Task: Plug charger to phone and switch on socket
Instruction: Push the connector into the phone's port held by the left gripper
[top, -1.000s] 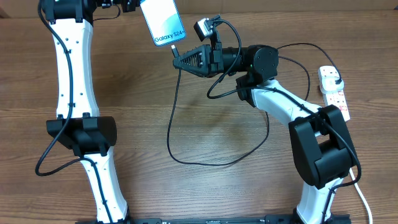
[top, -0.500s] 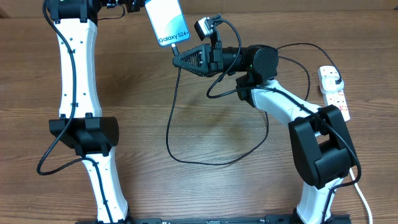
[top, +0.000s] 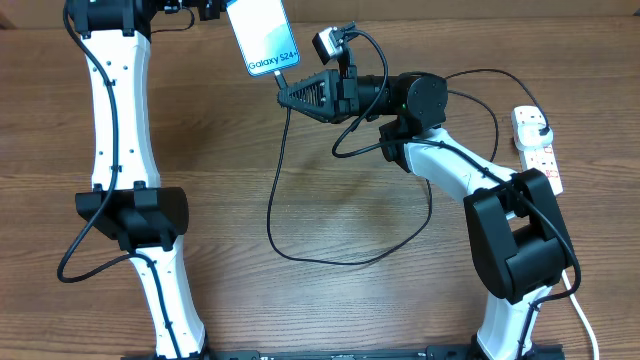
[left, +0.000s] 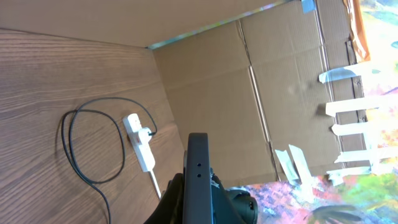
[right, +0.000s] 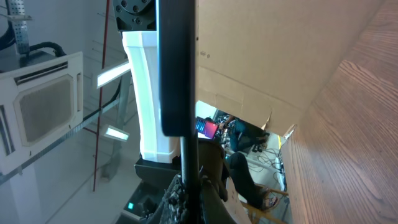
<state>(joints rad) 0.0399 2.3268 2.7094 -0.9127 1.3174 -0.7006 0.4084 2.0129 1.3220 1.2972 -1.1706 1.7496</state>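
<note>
The wooden table (top: 330, 180) is carrying the white socket (top: 537, 150) at its right edge. The left gripper (top: 218, 8) is clamping the phone (top: 262, 35) by its top end, holding it off the table at the far side, screen upward. The charger (top: 330, 258) is trailing in a slack loop, its plug head (top: 541, 127) sitting in the socket. The right gripper (top: 285, 92) is pinching the charger just behind the connector tip (top: 284, 78), which is meeting the phone's lower edge; whether it is seated cannot be told.
</note>
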